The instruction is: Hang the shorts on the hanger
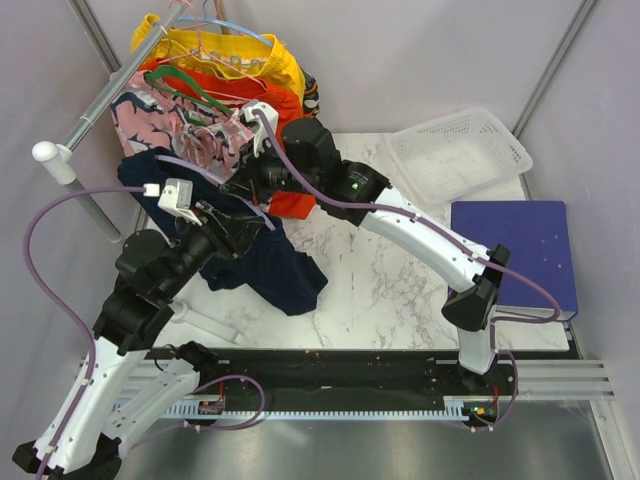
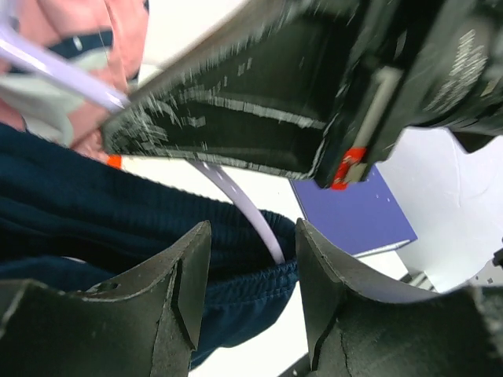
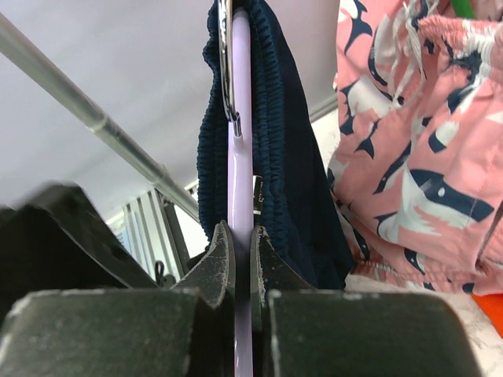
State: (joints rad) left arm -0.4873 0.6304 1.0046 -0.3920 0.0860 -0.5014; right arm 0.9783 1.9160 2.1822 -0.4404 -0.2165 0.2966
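Shorts of dark navy hang bunched at centre-left of the overhead frame, seen against the marble table. Behind them, at upper left, a pink shark-print pair hangs from the rack rail. In the right wrist view the shorts' ribbed elastic waistband wraps both sides of the hanger, a thin pale bar running upright through the middle of the frame, with a thin metal loop against it near the top. The right gripper is clamped tight on that bar at lower centre. The left gripper stands parted, with the waistband and a strip of the hanger between its jaws, gripping neither. Lettering on the black housing at upper right of the left wrist view is too blurred to read
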